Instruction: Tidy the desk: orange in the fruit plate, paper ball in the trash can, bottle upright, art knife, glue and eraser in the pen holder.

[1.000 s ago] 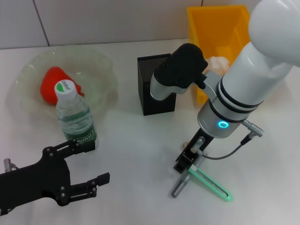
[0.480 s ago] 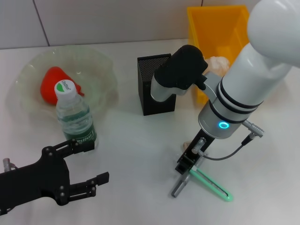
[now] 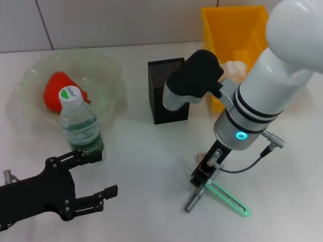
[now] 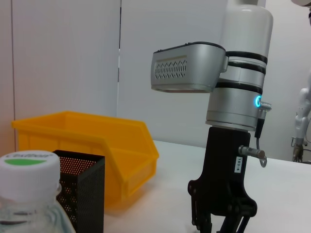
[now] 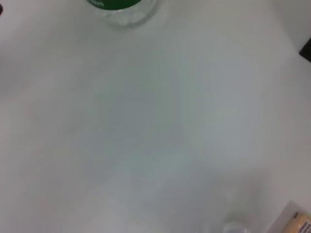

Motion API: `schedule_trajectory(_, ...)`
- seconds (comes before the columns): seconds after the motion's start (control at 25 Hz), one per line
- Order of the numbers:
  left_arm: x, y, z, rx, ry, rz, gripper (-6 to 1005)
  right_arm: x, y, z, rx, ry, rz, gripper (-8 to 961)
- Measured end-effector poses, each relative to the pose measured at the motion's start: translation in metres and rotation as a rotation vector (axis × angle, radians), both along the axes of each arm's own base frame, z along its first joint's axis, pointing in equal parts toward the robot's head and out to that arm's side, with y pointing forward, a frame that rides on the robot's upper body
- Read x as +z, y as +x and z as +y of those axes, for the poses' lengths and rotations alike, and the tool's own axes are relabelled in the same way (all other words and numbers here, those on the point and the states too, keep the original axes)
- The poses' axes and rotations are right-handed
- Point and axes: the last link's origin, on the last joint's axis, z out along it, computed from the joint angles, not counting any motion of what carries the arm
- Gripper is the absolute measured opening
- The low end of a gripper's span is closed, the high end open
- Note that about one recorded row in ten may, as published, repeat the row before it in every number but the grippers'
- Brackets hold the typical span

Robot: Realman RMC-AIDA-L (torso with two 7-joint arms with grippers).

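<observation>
The orange (image 3: 56,91) lies in the fruit plate (image 3: 108,68) at the back left. The bottle (image 3: 81,126) stands upright in front of the plate; its cap (image 4: 26,167) shows in the left wrist view. The pen holder (image 3: 166,91) stands mid-table. The paper ball (image 3: 235,68) sits in the trash can (image 3: 237,30). My right gripper (image 3: 202,175) points down just over a mint-green art knife (image 3: 229,200) and a grey stick (image 3: 193,200) on the table. The eraser (image 5: 297,222) shows at the edge of the right wrist view. My left gripper (image 3: 102,174) is open and empty, near the bottle's base.
Bare white table lies between the bottle and my right gripper. In the left wrist view the trash can (image 4: 92,145) stands behind the pen holder (image 4: 82,189), with my right gripper (image 4: 223,213) beside them. A wall runs along the back.
My right arm has shifted very slightly to the right. Nothing else has moved.
</observation>
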Motion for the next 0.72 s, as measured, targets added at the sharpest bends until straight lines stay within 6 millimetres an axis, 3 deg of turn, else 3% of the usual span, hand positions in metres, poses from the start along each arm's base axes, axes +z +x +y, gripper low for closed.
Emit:
schedule_trajectory(0.56, 0.0, 0.0, 0.0, 0.002, 0.0, -0.002, 813, 0.002, -0.002, 0.0, 0.0, 0.003, 0.026, 173)
schedule_trajectory(0.72, 0.0, 0.0, 0.0, 0.002, 0.0, -0.002, 813, 0.016, -0.013, 0.006, -0.008, 0.0, 0.127, 179)
